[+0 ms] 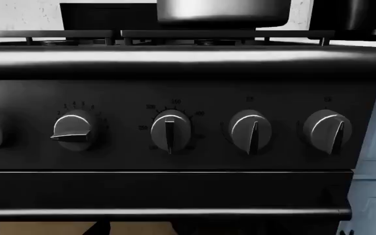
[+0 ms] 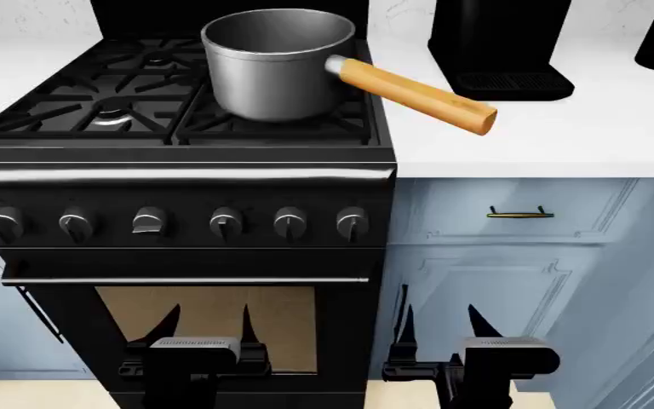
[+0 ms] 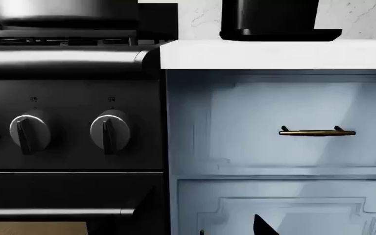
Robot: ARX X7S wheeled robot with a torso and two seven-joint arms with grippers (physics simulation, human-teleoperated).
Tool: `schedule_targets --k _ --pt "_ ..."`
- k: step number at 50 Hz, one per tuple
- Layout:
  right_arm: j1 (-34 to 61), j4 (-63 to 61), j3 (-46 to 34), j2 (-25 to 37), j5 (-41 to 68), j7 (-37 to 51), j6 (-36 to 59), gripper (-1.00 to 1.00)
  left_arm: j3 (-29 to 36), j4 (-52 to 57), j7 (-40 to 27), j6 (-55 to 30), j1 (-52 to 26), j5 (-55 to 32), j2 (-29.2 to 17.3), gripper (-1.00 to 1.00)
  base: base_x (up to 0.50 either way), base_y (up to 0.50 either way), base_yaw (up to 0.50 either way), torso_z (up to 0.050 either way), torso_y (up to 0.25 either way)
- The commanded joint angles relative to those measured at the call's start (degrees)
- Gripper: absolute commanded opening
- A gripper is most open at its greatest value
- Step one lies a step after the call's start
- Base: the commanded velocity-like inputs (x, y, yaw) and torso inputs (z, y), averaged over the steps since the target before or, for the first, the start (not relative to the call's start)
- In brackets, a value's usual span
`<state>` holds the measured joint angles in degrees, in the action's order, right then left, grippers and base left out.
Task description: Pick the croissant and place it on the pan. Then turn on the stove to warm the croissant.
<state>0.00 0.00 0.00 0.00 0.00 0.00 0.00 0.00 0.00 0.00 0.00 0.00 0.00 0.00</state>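
The grey pan (image 2: 279,72) stands on the front right grate of the black stove (image 2: 180,183), its wooden handle (image 2: 418,95) reaching out over the counter. The croissant is out of view; the pan's inside shows in part. In the left wrist view, one knob (image 1: 76,131) is turned sideways while the others point straight down; in the head view it is the third knob (image 2: 150,221) from the left. My left gripper (image 2: 208,328) hangs open in front of the oven door, below the knobs. My right gripper (image 2: 443,328) is open before the blue cabinet, holding nothing.
A black coffee machine (image 2: 497,43) sits on the white counter (image 2: 554,136) right of the stove. Below it is a blue drawer with a brass handle (image 2: 519,213). The oven door bar (image 2: 185,279) runs just above my left gripper.
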Motion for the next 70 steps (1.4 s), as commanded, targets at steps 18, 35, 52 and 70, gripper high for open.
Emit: schedule_targets --k 18,35,52,70 --pt "0.2 -1.1 -4.6 3.6 3.2 3.1 -0.3 1.00 3.4 0.3 1.1 1.7 0.5 -7.4 -4.1 1.00 0.00 0.00 0.00 0.017 0.000" --pt "0.3 -1.8 -7.2 4.9 2.5 4.6 -0.5 1.00 4.5 -0.8 -0.1 2.5 0.3 -8.4 -5.2 1.00 0.00 0.31 0.00 0.050 0.000" --pt "0.0 -2.7 -9.1 6.0 3.1 5.7 -0.2 1.00 5.7 -1.3 -0.6 3.0 0.4 -10.0 -6.3 1.00 0.00 0.50 0.00 0.050 0.000" --pt "-0.1 -4.7 -11.3 6.9 2.8 7.0 1.4 1.00 6.5 -1.0 -1.1 3.4 0.5 -11.4 -7.4 1.00 0.00 0.50 0.00 0.050 0.000"
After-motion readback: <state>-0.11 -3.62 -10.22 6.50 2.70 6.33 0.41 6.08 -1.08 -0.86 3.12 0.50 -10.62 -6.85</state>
